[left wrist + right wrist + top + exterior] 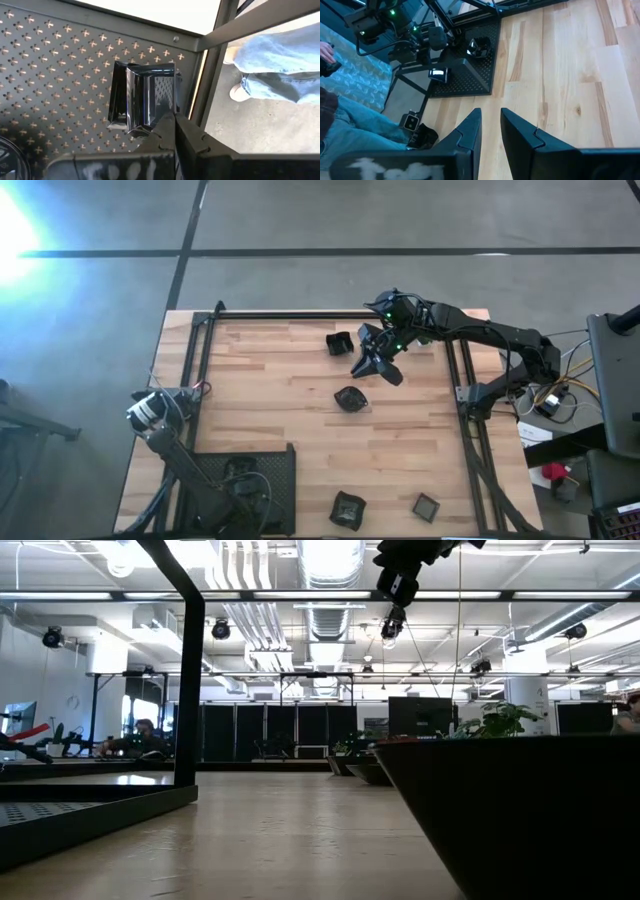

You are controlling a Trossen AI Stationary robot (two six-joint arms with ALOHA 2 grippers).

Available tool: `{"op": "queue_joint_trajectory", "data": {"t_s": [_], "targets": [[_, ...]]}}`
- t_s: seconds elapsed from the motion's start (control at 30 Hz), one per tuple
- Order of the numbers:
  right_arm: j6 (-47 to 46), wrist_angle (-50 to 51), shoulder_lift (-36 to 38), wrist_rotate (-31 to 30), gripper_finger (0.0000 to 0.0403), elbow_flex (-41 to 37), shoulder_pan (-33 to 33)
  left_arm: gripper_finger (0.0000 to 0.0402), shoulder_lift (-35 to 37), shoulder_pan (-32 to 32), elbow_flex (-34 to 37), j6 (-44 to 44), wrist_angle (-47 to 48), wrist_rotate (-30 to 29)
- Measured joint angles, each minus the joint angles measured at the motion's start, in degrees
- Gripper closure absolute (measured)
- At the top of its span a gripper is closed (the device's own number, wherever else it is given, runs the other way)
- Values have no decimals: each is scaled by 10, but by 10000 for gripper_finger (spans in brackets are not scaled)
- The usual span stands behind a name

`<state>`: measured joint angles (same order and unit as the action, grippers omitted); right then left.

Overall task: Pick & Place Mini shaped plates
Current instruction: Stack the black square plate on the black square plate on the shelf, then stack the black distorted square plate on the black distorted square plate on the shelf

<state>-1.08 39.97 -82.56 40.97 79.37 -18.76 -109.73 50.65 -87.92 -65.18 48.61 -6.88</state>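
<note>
High view has the right claw [375, 366] over the desk [280, 420], a squarish plate [340, 342] just beside it and a rounder plate [349, 398] near on its other side. Its fingers are only narrowly apart and empty, so I'd worry it comes down on a rim and skids or flips the dish instead of straddling it. The left claw [172, 117] is closed on a square plate [142, 97] held over the mesh tray [60, 60]
</note>
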Motion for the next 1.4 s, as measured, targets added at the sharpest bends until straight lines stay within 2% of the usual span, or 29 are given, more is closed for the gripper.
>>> {"op": "queue_joint_trajectory", "data": {"t_s": [0.87, 1.23, 1.4], "targets": [[0, 0, 0, -1, 335, 0, 0, 401, 0, 0, 1, 17, 24, -22], [0, 0, 0, -1, 335, 0, 0, 336, 0, 0, 1, 4, 23, -20], [0, 0, 0, -1, 335, 0, 0, 331, 1, 0, 1, -6, 19, -17]]}}
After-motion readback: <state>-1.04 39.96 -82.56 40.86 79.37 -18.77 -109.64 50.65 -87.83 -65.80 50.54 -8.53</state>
